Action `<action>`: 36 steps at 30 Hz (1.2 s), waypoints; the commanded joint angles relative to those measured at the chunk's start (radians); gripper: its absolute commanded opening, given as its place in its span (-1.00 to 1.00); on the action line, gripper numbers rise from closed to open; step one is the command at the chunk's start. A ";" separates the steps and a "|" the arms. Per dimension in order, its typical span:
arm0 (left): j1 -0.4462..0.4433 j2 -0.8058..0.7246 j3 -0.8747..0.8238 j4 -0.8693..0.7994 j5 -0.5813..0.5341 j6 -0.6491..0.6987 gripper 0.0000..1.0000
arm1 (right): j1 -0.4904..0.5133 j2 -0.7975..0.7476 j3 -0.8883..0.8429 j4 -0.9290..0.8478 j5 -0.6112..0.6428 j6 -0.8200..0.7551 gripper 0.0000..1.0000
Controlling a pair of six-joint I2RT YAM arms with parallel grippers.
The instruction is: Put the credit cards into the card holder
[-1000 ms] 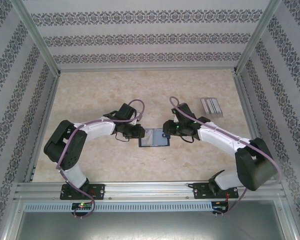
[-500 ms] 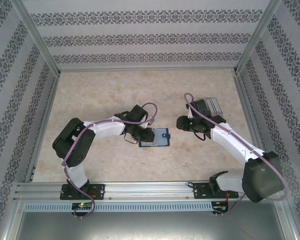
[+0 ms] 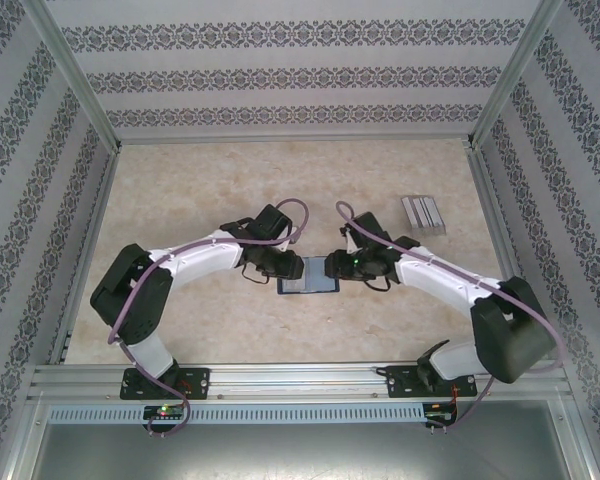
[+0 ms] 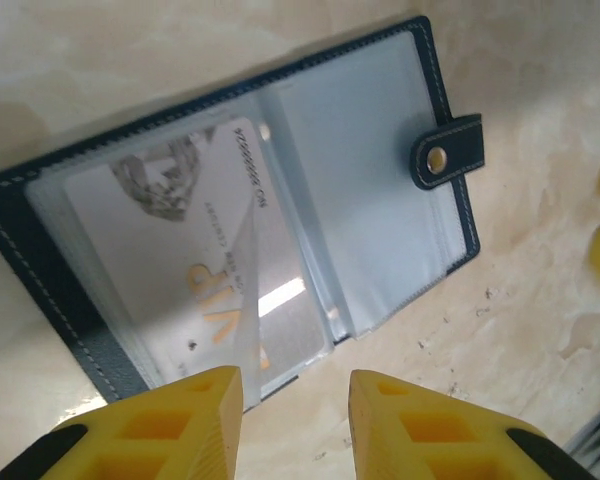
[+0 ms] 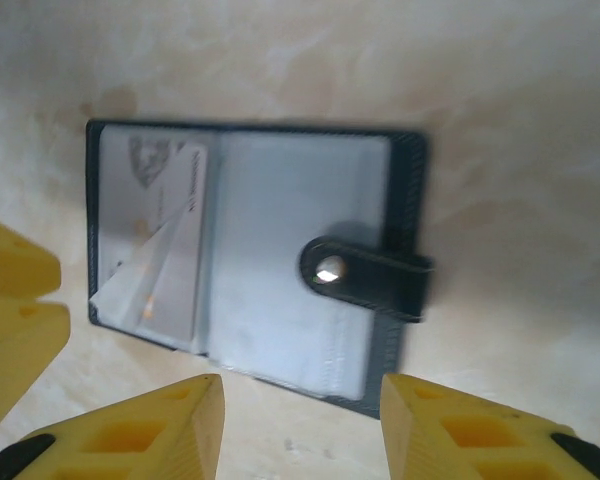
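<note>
Left pincer and right pincer are hanging partly open, gripping nothing, either side of the card holder, which is lying unfolded on the table, one credit card sitting in its sleeve.

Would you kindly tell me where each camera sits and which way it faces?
Top external: above and behind the arms, looking down at the table; both arms show, flanking the card holder.
Left wrist: on the left arm, facing down at the open holder; left gripper fingers show.
Right wrist: likewise from the opposite side; right gripper fingers show.
Shared: both wrist views show the holder's clasp.
</note>
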 commanded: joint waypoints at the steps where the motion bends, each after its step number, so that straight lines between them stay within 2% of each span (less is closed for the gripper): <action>1: 0.007 0.055 0.029 -0.075 -0.036 0.003 -0.31 | 0.023 0.053 -0.028 0.087 -0.066 0.104 -0.09; 5: 0.007 0.088 0.006 0.003 0.024 -0.011 -0.34 | 0.034 0.098 -0.037 0.121 -0.085 0.128 -0.08; 10: 0.007 0.094 -0.024 0.090 0.101 -0.037 -0.45 | 0.034 0.124 -0.045 0.149 -0.104 0.142 -0.16; 13: 0.005 0.103 -0.023 0.093 0.112 -0.034 -0.48 | 0.029 0.142 -0.045 0.153 -0.102 0.144 -0.20; 20: 0.006 0.096 -0.036 0.099 0.112 -0.025 -0.50 | 0.030 0.145 -0.046 0.128 -0.059 0.144 -0.13; 24: 0.012 0.043 -0.062 0.109 0.069 -0.031 -0.50 | 0.029 0.112 -0.052 0.116 -0.045 0.138 -0.13; 30: 0.040 -0.049 -0.116 0.116 0.018 -0.040 -0.30 | 0.022 0.078 -0.067 0.107 -0.044 0.136 -0.13; 32: 0.040 -0.021 -0.108 0.131 0.050 -0.038 -0.32 | 0.020 0.086 -0.069 0.117 -0.042 0.136 -0.14; 36: 0.038 0.038 -0.093 0.196 0.144 -0.067 -0.49 | 0.029 0.115 -0.053 0.141 -0.072 0.146 -0.23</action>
